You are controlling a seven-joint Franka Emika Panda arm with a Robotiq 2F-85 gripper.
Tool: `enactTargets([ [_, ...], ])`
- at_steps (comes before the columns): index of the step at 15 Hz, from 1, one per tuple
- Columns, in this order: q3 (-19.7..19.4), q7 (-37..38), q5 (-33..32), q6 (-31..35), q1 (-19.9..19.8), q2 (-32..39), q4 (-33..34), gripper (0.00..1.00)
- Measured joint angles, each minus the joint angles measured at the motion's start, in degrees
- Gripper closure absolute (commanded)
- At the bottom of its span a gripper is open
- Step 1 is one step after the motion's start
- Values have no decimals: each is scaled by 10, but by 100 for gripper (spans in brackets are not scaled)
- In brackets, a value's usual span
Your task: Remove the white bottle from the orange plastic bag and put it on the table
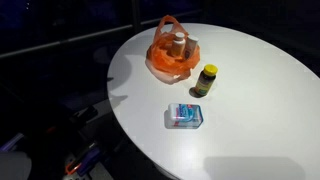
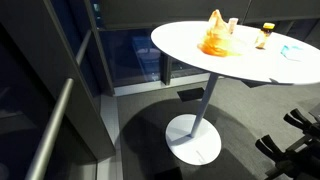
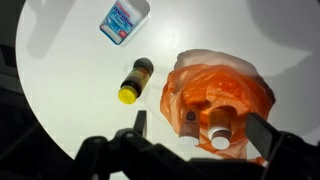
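The orange plastic bag sits open on the round white table and shows in both exterior views. In the wrist view the bag holds two pale bottles with white caps, one beside the other; I cannot tell which is the white bottle. A bottle top sticks out of the bag in an exterior view. My gripper is open and empty, hovering above the bag with the two bottles between its fingers. The arm's black gripper fingers show at the lower right of the second exterior view.
A dark bottle with a yellow lid lies next to the bag. A blue and white packet lies further off. The table edge is close on one side; dark floor lies beyond.
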Motion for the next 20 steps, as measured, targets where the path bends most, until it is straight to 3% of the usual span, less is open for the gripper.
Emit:
enactTargets([
  [11,2,2,0,0,10,17,5,0],
  [20,15,18,14,15,42,139,84,0],
])
